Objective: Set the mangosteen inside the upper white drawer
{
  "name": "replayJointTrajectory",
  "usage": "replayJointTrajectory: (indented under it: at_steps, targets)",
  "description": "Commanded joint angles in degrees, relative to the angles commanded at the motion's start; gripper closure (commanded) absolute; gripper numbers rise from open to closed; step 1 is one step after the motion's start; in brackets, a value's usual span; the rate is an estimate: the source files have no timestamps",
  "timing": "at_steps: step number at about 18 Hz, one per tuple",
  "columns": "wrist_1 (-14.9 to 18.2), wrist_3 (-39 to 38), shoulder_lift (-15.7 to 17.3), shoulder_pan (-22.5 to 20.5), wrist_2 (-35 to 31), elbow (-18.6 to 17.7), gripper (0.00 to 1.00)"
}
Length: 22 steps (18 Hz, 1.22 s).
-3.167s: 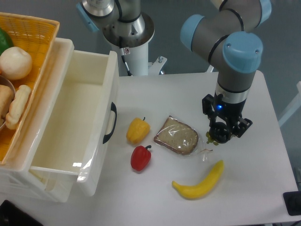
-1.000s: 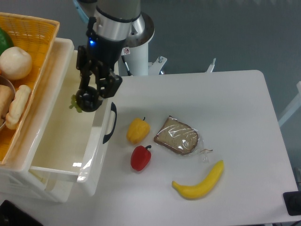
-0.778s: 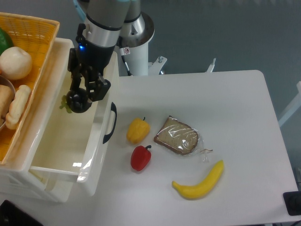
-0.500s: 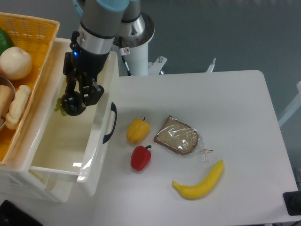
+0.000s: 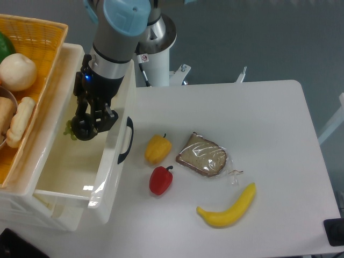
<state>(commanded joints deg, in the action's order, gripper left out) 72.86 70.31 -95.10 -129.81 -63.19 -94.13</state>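
The upper white drawer stands pulled open at the left of the table, its black curved handle facing right. My gripper hangs inside the drawer's opening, close to its right wall, shut on the mangosteen. The fruit is a small dark ball between the fingers, with its yellowish-green leafy cap sticking out to the left. It is held above the drawer floor; I cannot tell how high.
A yellow woven basket with food sits on top at the far left. On the table lie a yellow pepper, a red pepper, wrapped bread and a banana. The robot base stands behind.
The arm carried the mangosteen from the right side of the table across to the drawer. Over the last second it moved only slightly at the drawer's opening.
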Motion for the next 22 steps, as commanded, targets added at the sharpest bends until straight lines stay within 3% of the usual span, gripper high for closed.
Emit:
replayJointTrajectory:
  at_steps: [5,9,12,18,22]
  targets:
    - [0.00,1.50,-0.62,0.09,-0.09,0.00,0.51]
    - [0.00,1.41,-0.62,0.09,0.00,0.09,0.16]
    - [-0.35,1.32,-0.53,0.09,0.00,0.17,0.02]
    - [-0.26,0.01,-0.27,-0.61,0.35,1.23,0.00]
    - [-0.26,-5.61,0.08,-2.02,0.70,2.99,0.00]
